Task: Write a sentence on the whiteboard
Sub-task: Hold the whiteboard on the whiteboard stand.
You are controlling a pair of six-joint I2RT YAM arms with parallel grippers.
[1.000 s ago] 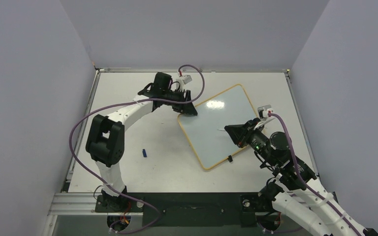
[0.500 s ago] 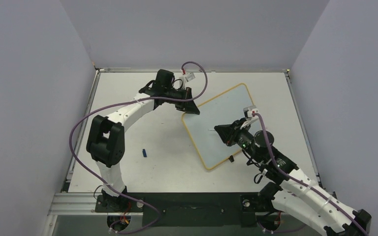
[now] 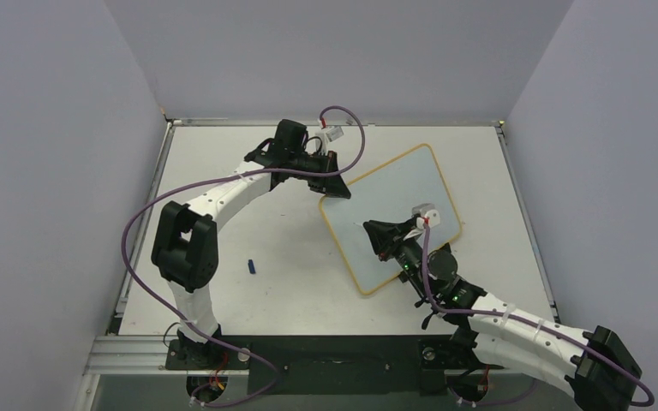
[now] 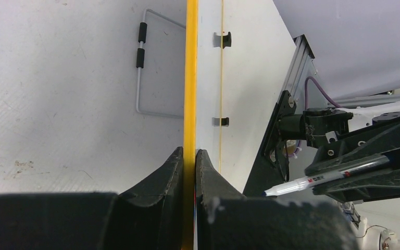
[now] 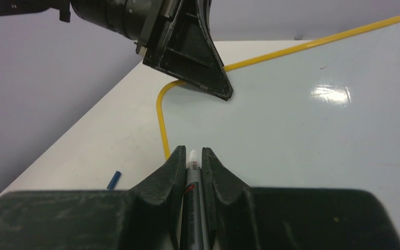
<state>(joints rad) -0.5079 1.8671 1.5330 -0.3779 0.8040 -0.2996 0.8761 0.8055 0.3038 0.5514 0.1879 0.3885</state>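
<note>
The whiteboard [image 3: 407, 184], white with a thin yellow frame [image 4: 191, 78], lies askew on the right half of the table. Its face [image 5: 302, 120] is blank and no sentence shows on it. My left gripper [image 3: 330, 190] is shut on the frame at the board's left corner, one finger on each side [image 4: 189, 152]. My right gripper [image 3: 375, 231] hovers over the board's left part, shut on a white marker [image 5: 192, 177]. The marker's blue tip [image 4: 266, 193] points toward the left corner. In the right wrist view my left gripper [image 5: 224, 91] shows at the rounded corner.
A small blue cap [image 3: 252, 266] lies on the table left of the board, also seen as the cap [image 5: 114, 179]. A wire bracket with black sleeves [image 4: 159, 62] shows beside the frame. Two black feet [image 4: 222, 39] sit on the board's near edge. Grey walls enclose the table.
My left gripper has shut on the board's corner, and the board has shifted slightly right. My right arm has swung left across the board with the marker, toward the left corner.
</note>
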